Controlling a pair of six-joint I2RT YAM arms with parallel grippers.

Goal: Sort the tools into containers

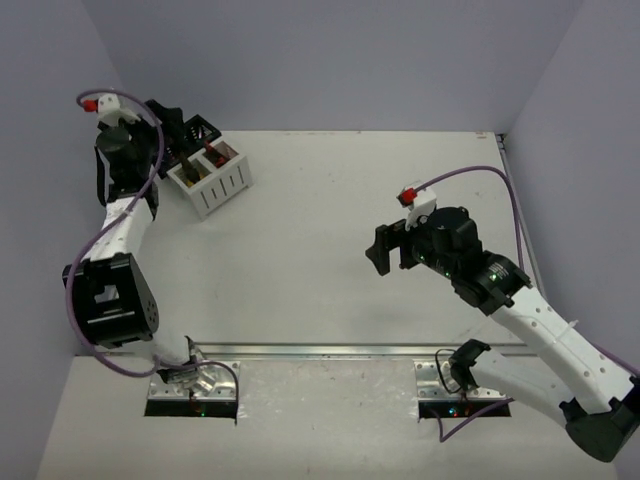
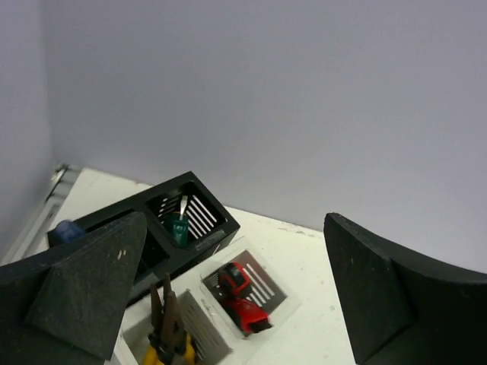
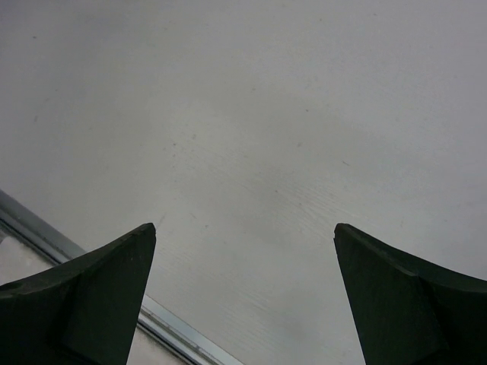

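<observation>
The containers stand at the far left: black bins [image 1: 203,128] behind, white slotted bins [image 1: 222,185] in front. In the left wrist view a black bin [image 2: 205,237] holds a green-handled screwdriver [image 2: 179,228]. One white bin [image 2: 283,293] holds a red-black utility knife [image 2: 240,298], another holds yellow-handled pliers [image 2: 166,334]. A blue handle [image 2: 65,228] shows in the other black bin. My left gripper [image 1: 168,117] hovers above the bins, open and empty [image 2: 236,222]. My right gripper [image 1: 383,250] is open and empty over bare table at mid-right [image 3: 243,228].
Purple walls close in the table at the back and both sides; the bins sit near the left wall. A metal rail [image 1: 330,350] runs along the near edge of the table and also shows in the right wrist view [image 3: 46,228].
</observation>
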